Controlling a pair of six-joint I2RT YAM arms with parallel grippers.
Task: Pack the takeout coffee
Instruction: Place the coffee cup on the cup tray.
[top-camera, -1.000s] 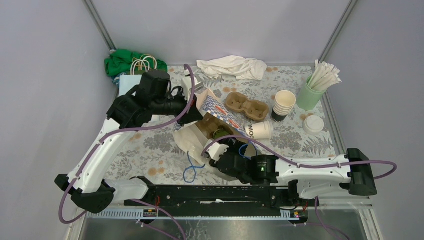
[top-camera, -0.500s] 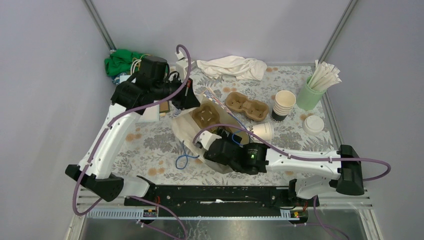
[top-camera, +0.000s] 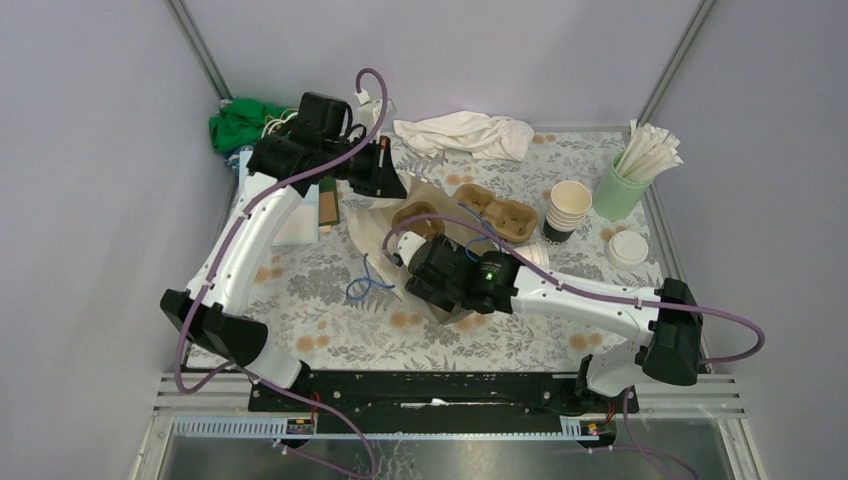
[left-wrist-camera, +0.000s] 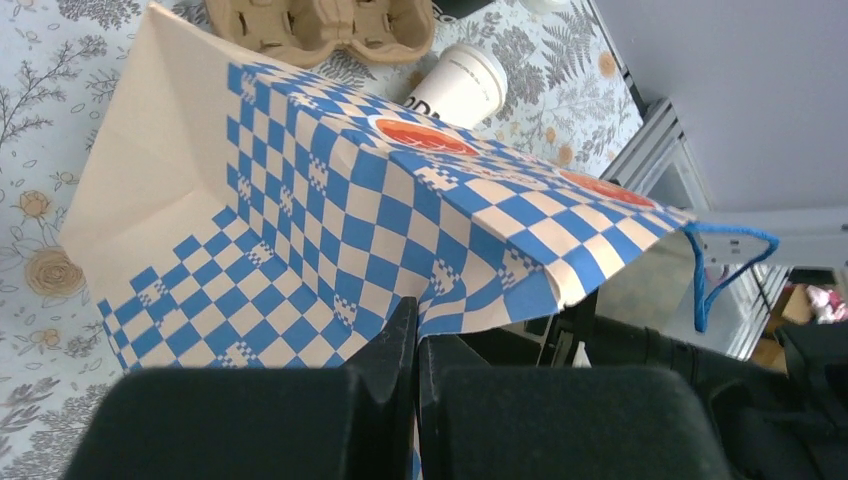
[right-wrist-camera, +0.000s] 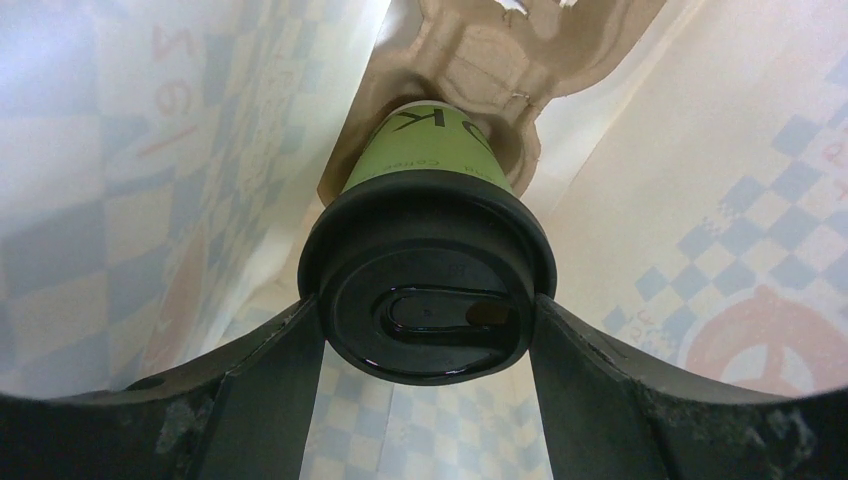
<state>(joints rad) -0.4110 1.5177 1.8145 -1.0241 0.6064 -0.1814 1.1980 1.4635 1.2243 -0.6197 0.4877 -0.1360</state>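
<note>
The takeout coffee I hold is a green paper cup (right-wrist-camera: 430, 150) with a black lid (right-wrist-camera: 425, 295). My right gripper (right-wrist-camera: 428, 340) is shut on that lid, one finger on each side. The cup's base sits in a brown cardboard carrier (right-wrist-camera: 490, 60) inside the blue-checked paper bag (left-wrist-camera: 330, 200). My left gripper (left-wrist-camera: 417, 340) is shut on the bag's rim and holds it up. From above, the right wrist (top-camera: 465, 280) reaches into the bag (top-camera: 365, 228), and the left gripper (top-camera: 385, 185) is at its far edge. A cream cup (top-camera: 530, 255) lies on its side beside the bag.
A second cardboard carrier (top-camera: 495, 212) sits right of the bag, then a stack of cups (top-camera: 568, 208), white lids (top-camera: 627, 248) and a mint tumbler of straws (top-camera: 622, 185). A white cloth (top-camera: 465, 133) lies at the back, a green cloth (top-camera: 245, 125) far left.
The left arm has pulled the bag's rim toward the back. The right arm has pushed forward with the cup and carrier, deeper into the bag.
</note>
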